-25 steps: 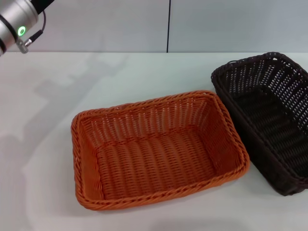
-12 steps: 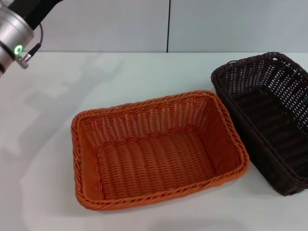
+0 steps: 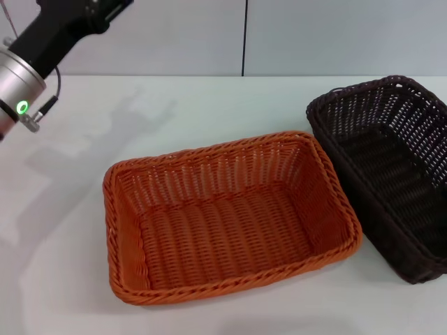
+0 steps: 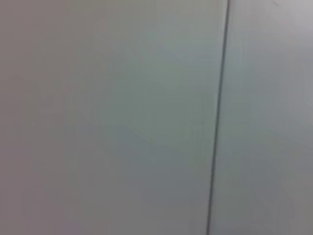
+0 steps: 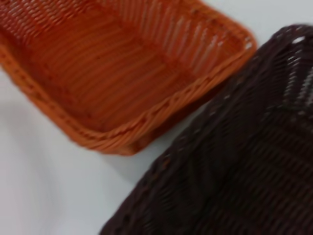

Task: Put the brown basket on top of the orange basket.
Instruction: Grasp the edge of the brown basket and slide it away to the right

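Note:
The orange basket (image 3: pixel 227 216) sits empty on the white table in the middle of the head view. Close to its right side stands the brown basket (image 3: pixel 391 164), also empty, its rim nearly touching the orange one. The right wrist view looks down on both from close by: the orange basket (image 5: pixel 117 63) and the brown basket (image 5: pixel 234 161). My left arm (image 3: pixel 42 49) reaches in at the upper left, high over the table, its fingers out of frame. My right gripper does not show in any view.
The white table (image 3: pixel 209 105) runs back to a grey wall with a dark vertical seam (image 3: pixel 244 38). The left wrist view shows only that wall and the seam (image 4: pixel 217 117).
My left arm has swung further into view at the upper left, its silver wrist ring dropping lower. Both baskets have stayed put.

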Robot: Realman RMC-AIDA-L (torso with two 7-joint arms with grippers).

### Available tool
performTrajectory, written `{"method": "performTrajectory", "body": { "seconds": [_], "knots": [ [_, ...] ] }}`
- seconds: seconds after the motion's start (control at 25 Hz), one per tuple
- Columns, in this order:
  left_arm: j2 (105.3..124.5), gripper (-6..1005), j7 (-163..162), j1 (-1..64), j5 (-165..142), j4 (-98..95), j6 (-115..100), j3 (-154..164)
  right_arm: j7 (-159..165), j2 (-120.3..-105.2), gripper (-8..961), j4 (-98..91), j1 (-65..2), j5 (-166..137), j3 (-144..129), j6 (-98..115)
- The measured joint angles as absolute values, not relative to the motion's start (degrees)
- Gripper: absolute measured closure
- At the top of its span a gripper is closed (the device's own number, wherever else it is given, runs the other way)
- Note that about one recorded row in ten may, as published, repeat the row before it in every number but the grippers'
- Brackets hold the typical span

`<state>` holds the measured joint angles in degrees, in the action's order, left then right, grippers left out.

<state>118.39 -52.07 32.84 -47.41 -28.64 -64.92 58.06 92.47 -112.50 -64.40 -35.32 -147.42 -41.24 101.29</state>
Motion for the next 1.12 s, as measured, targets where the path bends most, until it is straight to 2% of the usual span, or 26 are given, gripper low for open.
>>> {"method": "performTrajectory", "body": {
  "seconds": [0.48, 0.6, 0.64, 1.12],
  "knots": [
    [118.22, 140, -52.11, 31.55, -47.33, -28.25, -65.2, 58.48, 91.15, -114.33, 336, -65.05, -32.69, -147.47, -43.95, 109.73],
    [118.14, 140, -52.12, 31.52, -47.32, -28.4, -65.18, 58.39, 90.67, -115.15, 335, -66.92, -31.73, -147.46, -44.2, 114.45],
    [117.94, 140, -52.48, 31.15, -47.31, -29.36, -65.25, 57.76, 90.22, -115.9, 335, -68.43, -30.84, -147.42, -44.39, 116.82],
    [117.8, 140, -51.93, 30.76, -47.3, -30.53, -65.12, 55.47, 89.81, -118.45, 331, -66.45, -28.71, -146.95, -49.13, 121.36]
  ]
}}
